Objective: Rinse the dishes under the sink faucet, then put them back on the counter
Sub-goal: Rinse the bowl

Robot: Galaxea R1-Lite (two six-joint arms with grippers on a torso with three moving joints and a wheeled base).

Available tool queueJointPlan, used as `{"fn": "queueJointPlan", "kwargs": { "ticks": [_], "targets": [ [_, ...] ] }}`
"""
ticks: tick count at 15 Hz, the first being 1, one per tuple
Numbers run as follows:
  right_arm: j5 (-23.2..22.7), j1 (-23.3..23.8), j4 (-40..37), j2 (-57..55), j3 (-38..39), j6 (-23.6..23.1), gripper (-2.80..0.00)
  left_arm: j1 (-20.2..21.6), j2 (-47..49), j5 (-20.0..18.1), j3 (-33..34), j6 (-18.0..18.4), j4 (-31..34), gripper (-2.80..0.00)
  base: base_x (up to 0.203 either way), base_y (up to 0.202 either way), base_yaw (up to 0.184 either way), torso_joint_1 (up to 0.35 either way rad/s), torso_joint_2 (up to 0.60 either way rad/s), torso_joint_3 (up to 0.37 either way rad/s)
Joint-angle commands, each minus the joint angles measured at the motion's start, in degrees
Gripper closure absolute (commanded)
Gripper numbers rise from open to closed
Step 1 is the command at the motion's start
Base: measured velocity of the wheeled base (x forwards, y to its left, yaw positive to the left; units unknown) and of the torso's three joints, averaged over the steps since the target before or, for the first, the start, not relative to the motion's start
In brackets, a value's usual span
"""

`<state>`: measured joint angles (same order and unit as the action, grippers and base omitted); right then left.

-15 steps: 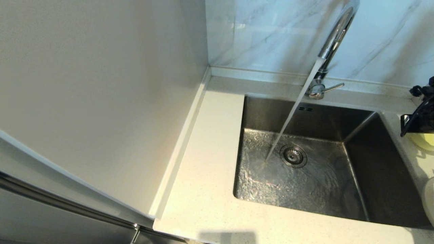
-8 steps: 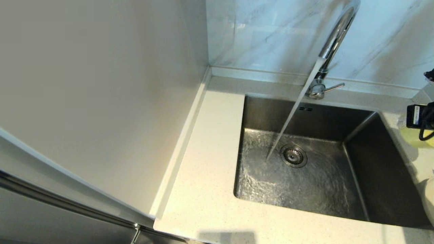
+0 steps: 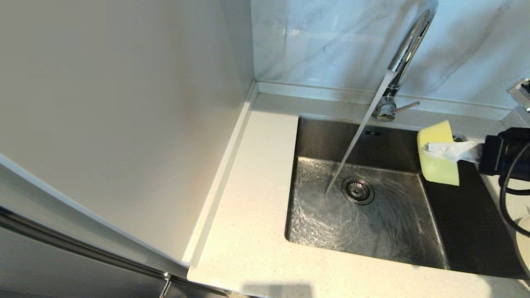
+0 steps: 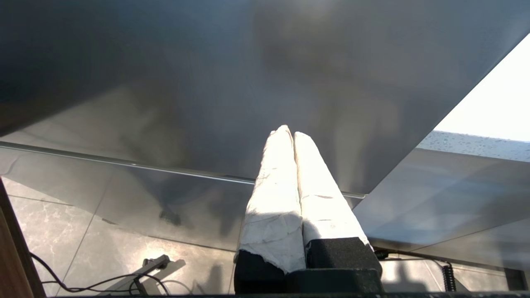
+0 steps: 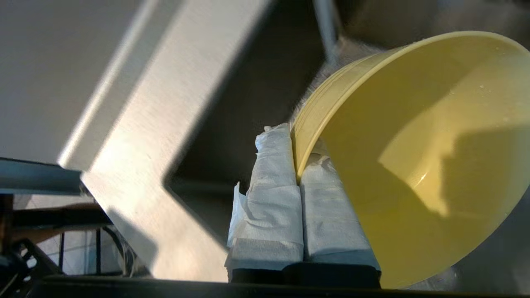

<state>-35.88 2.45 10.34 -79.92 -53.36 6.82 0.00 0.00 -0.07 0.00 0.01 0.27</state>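
The counter (image 3: 252, 215) was an off-white speckled stone top with a low raised back edge. The sink (image 3: 434, 231) sat sunk into it, and the faucet (image 3: 389, 109) stood on the back strip. 1 pale plate (image 3: 523, 244) peeked in at the right edge.

A pale-yellow bowl (image 3: 439, 153), tipped on its side, is pinched by its rim in the right gripper (image 3: 445, 151) over the steel sink (image 3: 468, 231). Beyond the fingertips, the chrome faucet (image 3: 408, 49) streams water beside the drain; the plate's (image 3: 522, 244) edge lies behind the gripper on the counter (image 3: 248, 231).
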Motion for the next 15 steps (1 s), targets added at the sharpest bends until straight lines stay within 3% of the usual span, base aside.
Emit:
{"fn": "queueJointPlan", "kwargs": {
  "ticks": [1,4,7,12,15],
  "targets": [
    [1.24,-5.73,14.37,-3.73,3.01,1.86,0.0,0.0,0.0,-0.01,0.0,-0.01,0.0,0.0,0.0,0.0,0.0,0.0,0.0,0.0],
    [7.65,-13.45,20.53,-9.32,2.04,3.11,0.0,0.0,0.0,-0.01,0.0,-0.01,0.0,0.0,0.0,0.0,0.0,0.0,0.0,0.0],
    [13.88,-16.77,27.97,-13.24,1.44,3.29,0.0,0.0,0.0,-0.01,0.0,-0.01,0.0,0.0,0.0,0.0,0.0,0.0,0.0,0.0],
    [14.26,-16.83,27.98,-12.07,1.72,3.38,0.0,0.0,0.0,-0.01,0.0,-0.01,0.0,0.0,0.0,0.0,0.0,0.0,0.0,0.0],
    [14.86,-19.39,27.9,-11.87,1.81,3.29,0.0,0.0,0.0,-0.01,0.0,-0.01,0.0,0.0,0.0,0.0,0.0,0.0,0.0,0.0]
  ]
}}
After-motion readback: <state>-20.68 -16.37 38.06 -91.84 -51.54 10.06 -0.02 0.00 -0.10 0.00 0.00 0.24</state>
